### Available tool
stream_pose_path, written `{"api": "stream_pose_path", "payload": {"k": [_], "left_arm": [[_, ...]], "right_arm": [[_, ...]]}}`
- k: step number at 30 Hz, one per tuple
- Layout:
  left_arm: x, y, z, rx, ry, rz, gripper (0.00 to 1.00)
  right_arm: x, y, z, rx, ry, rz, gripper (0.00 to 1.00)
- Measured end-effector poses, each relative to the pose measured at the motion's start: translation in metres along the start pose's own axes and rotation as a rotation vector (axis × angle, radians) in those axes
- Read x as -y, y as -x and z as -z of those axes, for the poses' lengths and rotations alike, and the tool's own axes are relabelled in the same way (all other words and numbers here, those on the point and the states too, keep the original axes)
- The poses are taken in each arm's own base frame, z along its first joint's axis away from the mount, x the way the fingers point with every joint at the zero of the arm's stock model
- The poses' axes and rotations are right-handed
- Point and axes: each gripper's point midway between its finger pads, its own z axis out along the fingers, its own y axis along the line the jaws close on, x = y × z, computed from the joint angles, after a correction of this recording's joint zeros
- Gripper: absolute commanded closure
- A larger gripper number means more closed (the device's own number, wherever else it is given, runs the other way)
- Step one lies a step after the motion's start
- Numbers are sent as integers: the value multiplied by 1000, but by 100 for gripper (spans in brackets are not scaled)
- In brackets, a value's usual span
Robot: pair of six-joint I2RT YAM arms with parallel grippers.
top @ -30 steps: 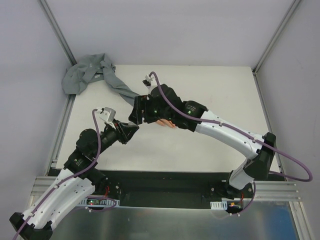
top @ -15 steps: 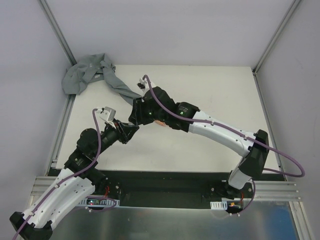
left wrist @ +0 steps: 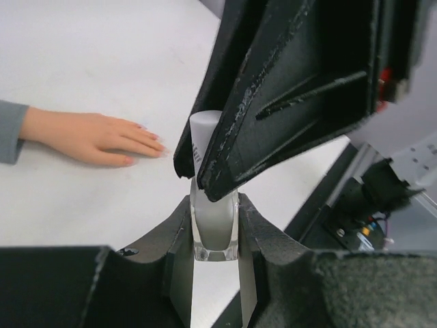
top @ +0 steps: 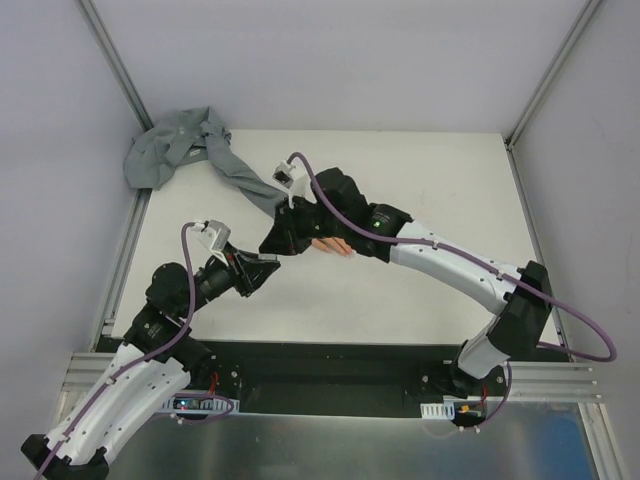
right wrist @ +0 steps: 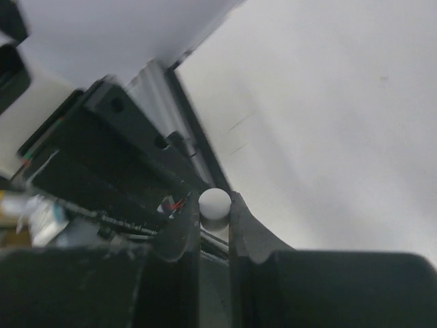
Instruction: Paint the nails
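Nails (left wrist: 156,145) lie right of the bottle (left wrist: 215,219) and point right, nearer the right hand (right wrist: 214,208), which is clamped on its cap (right wrist: 214,199); the left hand (left wrist: 215,231) grips its glass.

Hand (left wrist: 95,137) on tbl (top: 430,200), sleeve (top: 240,178) behind-L (bottle (left wrist: 214,222) just L of hand).

The peach mannequin hand (left wrist: 89,137) is seen from overhead and left wrist; the white-capped bottle (left wrist: 215,225), closely, by both wrists.
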Motion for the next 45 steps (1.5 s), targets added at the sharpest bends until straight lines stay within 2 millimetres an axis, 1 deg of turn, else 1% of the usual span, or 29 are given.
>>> {"api": "stream_pose_path", "payload": {"k": [2,3,6,9,12,15,18,19,20,21,22,23,25,28,30,34,38,39,45], "left_arm": [[12,2,3,5,-69,-4,100],[21,1,4,1,-123,2,100],[45,0,6,-1,-266,37,100],[63,4,10,-4,-364,49,100],[72,9,14,-4,-403,28,100],[71,13,16,-14,-378,-1,100],[62,17,14,-23,-310,-26,100],[57,17,12,-24,-278,-33,100],[51,17,11,-25,-246,-39,100],[45,16,10,-24,-215,-48,100],[40,16,8,-21,-191,-71,100],[37,15,7,-24,-178,-88,100],[31,12,6,-29,-148,-114,100],[18,15,4,-12,-84,-136,100],[12,18,3,2,-44,-139,100],[5,21,3,20,-4,-139,100],[2,22,3,23,11,-136,100],[2,22,3,23,12,-135,100],[2,21,3,22,14,-128,100]], "right_arm": [[-11,-3,7,-10,150,34,100],[-17,-5,13,-9,231,55,100],[-30,-10,29,-21,369,88,100],[-45,-11,42,-23,476,124,100],[-54,-9,48,-13,530,150,100],[-57,-5,48,7,530,153,99],[-52,1,43,40,457,135,86],[-50,2,40,48,425,128,70],[-47,4,37,57,381,120,61],[-45,5,34,61,331,107,54],[-43,6,31,59,280,83,45],[-42,6,29,59,234,64,40],[-41,8,27,61,142,37,35],[-33,16,30,97,-7,1,35],[-25,19,33,122,-93,-19,36],[-12,21,37,156,-234,-44,40],[-15,27,34,180,-283,-40,46],[-17,28,33,184,-289,-38,49],[-22,32,16,187,-309,-16,59]]}}
